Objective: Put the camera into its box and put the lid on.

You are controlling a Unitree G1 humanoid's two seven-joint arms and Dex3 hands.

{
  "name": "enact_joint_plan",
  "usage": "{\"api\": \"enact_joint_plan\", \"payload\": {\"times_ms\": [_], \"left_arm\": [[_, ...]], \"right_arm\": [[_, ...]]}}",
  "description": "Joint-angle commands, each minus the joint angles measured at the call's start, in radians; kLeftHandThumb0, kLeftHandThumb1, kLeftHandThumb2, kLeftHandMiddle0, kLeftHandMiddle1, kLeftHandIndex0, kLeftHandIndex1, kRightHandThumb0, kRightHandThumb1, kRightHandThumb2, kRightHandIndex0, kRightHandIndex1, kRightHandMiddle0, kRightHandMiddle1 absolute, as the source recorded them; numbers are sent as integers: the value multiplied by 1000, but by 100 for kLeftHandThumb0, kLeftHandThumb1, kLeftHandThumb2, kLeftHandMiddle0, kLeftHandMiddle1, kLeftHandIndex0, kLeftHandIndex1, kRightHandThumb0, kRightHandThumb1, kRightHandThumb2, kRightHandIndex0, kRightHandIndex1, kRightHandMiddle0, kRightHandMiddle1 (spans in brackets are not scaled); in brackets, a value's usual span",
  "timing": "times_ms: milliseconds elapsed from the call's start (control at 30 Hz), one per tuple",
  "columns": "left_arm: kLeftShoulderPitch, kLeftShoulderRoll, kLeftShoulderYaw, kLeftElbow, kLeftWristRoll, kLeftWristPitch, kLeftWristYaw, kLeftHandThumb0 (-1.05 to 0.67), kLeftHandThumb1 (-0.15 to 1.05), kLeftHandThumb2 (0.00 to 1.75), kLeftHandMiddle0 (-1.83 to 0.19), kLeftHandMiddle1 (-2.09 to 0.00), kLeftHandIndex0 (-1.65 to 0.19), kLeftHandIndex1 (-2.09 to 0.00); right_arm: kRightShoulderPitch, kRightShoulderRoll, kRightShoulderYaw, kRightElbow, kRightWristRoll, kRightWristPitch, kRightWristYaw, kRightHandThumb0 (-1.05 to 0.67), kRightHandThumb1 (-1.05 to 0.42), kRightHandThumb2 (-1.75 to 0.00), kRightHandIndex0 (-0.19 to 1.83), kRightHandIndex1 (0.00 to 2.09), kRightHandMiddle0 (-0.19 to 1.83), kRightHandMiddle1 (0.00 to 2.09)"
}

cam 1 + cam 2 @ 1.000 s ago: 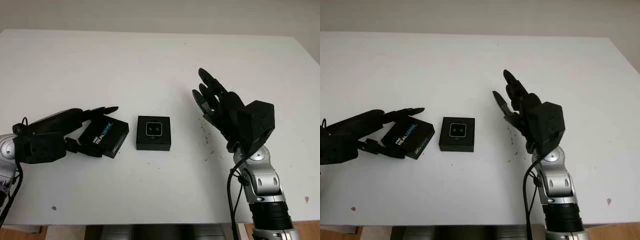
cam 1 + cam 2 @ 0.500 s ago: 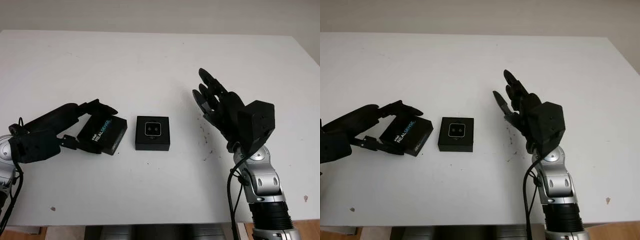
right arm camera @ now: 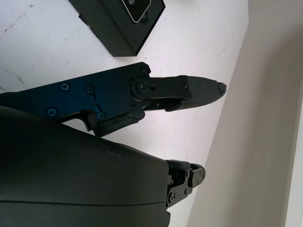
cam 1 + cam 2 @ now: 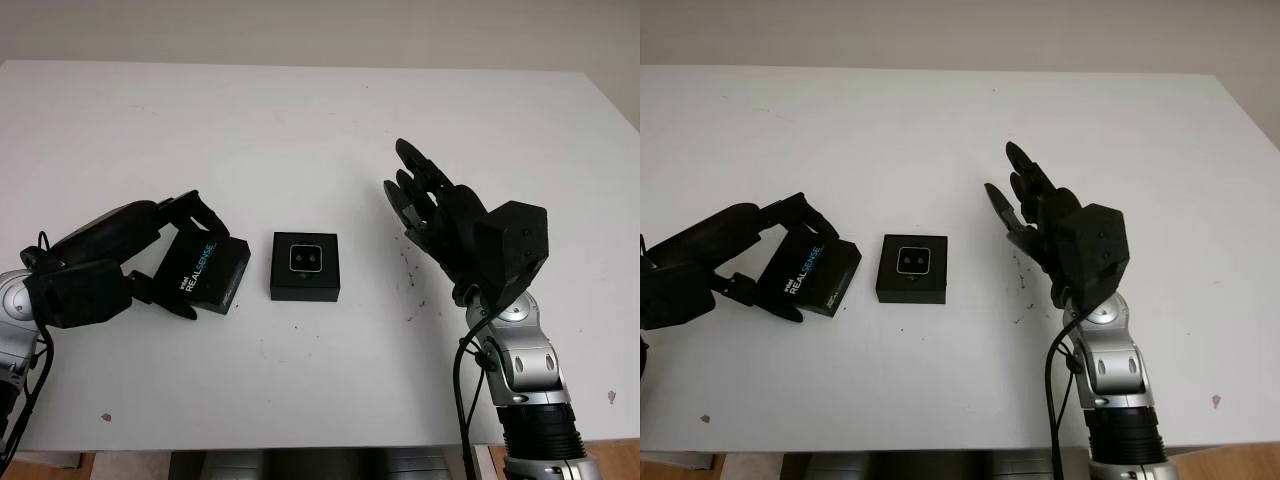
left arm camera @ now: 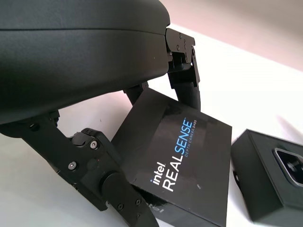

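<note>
The lid (image 4: 205, 274) is gripped by the left hand (image 4: 120, 262) and still flat on the tabletop (image 4: 300, 130), evidently for carrying to the box (image 4: 306, 266); the camera (image 4: 306, 258) is seated inside it; the right hand (image 4: 440, 222) is held open, empty, beside the box.

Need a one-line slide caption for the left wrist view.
Left hand gripping the lid, with the camera already in its box.

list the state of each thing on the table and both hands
lid: off the box, flat on the table, gripped by the left hand
box: open, flat on the table
camera: seated inside the box
left hand: fingers closed on the lid
right hand: open, raised right of the box
</note>
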Motion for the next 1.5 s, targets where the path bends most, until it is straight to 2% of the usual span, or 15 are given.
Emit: {"api": "enact_joint_plan", "payload": {"times_ms": [0,133,333,533,733,800,1033,1233,1333,1467], "left_arm": [[14,-32,15,-30,3,73,30,-31,97,5,-27,-185,-18,-166],[11,-88,44,-136,-9,249,80,-30,95,5,-24,-190,-19,-168],[-20,-145,65,-277,-28,455,110,-32,95,5,-22,-193,-18,-176],[-71,-162,60,-442,-73,688,36,-31,93,5,-35,-189,-22,-173],[-119,-165,84,-513,-203,849,-72,-30,92,5,-41,-189,-27,-169],[-131,-172,87,-505,-242,855,-98,-30,91,5,-44,-195,-29,-171],[-149,-146,93,-514,-294,885,-143,-32,90,5,-48,-191,-31,-169],[-159,-119,56,-533,-249,893,-140,-32,91,6,-47,-192,-29,-169],[-166,-119,12,-519,-209,916,-142,-32,91,5,-44,-198,-29,-171],[-164,-133,-42,-497,-152,914,-131,-29,92,5,-43,-191,-28,-171]], "right_arm": [[8,-4,3,-10,-7,-16,3,-64,-105,-34,11,6,15,9],[13,-2,6,-6,-9,-21,3,-65,-105,-34,11,6,14,9],[18,5,13,1,-16,-28,0,-66,-105,-34,12,6,14,9],[22,9,21,9,-20,-31,-1,-67,-105,-34,12,6,14,9],[26,15,27,14,-28,-38,-3,-70,-105,-35,12,6,15,9],[27,17,30,15,-34,-38,-9,-71,-105,-35,13,6,16,9],[31,24,32,21,-38,-50,-17,-71,-105,-34,15,7,17,10],[30,32,33,29,-34,-66,-19,-68,-105,-34,15,7,18,10],[28,35,35,31,-35,-67,-22,-68,-105,-34,15,7,18,10],[27,36,41,37,-47,-77,-30,-69,-105,-34,16,7,19,11]]}}
